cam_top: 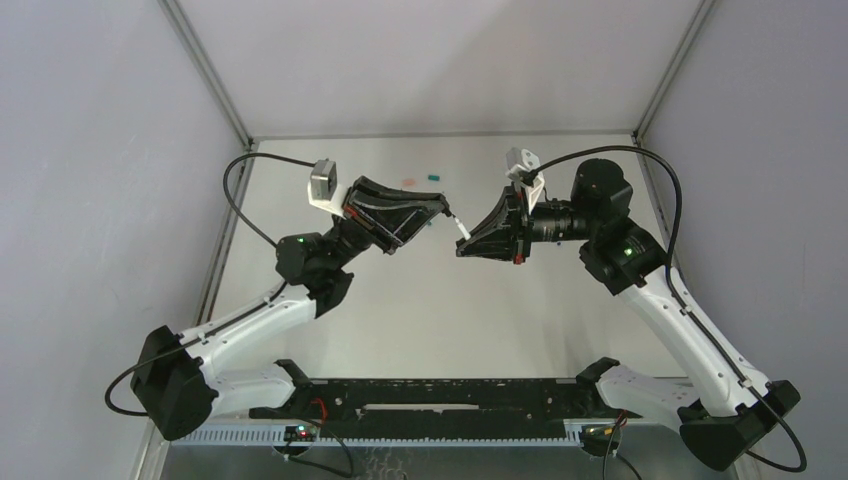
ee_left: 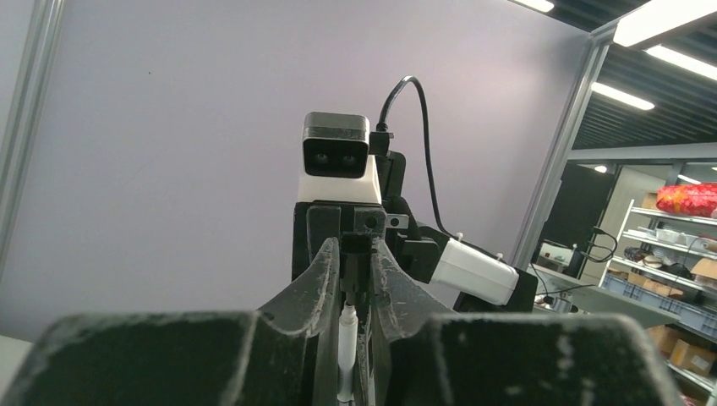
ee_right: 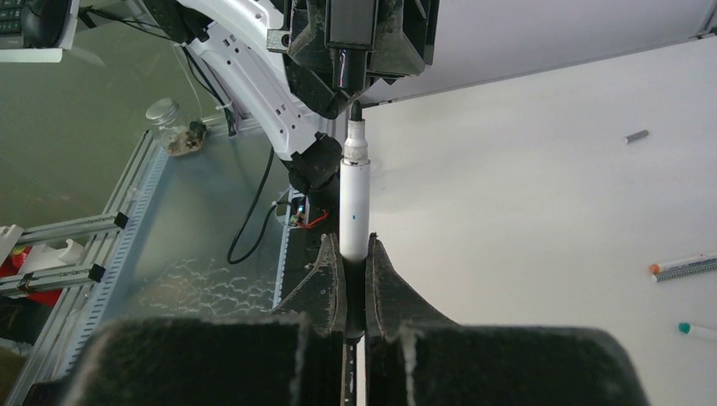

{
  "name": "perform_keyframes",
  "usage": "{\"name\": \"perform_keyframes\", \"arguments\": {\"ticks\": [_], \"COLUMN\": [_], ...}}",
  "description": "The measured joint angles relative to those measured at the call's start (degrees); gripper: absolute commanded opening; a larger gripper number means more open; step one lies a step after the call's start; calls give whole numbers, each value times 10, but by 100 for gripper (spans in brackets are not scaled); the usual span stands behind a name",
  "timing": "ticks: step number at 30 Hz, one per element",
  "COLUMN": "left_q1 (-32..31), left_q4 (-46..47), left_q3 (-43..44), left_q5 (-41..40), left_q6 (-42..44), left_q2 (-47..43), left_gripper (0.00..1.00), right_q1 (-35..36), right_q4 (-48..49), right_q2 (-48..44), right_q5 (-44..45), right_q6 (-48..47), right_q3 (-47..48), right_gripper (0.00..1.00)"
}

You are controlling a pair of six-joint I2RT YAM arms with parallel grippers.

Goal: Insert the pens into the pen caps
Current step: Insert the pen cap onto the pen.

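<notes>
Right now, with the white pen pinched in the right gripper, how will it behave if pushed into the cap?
The white pen looks like rigid plastic, so it probably won't flex. The right gripper pinches only its rear end and the barrel looks smooth, so it may slip back or pivot. The small dark cap in the left gripper could twist too.

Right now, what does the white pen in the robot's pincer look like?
The white pen has a smooth plastic-looking barrel, a grey collar and a dark nib, uncapped. The right pincer is shut on its back end, holding it in the air above the table. Its nib points at, and about meets, the dark cap gripped by the left pincer.
</notes>
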Motion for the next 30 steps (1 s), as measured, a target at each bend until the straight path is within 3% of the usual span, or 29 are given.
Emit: {"name": "perform_keyframes", "arguments": {"ticks": [30], "left_q1": [-2], "left_q4": [6], "left_q3": [11], "left_q5": [15], "left_q6": [-15], "left_q2": [22], "left_gripper": [0], "right_q1": [4], "right_q4": [13], "right_q2": [0], "right_q5": [6], "right_q6": [7], "right_q3": [0], "right_gripper": [0]}}
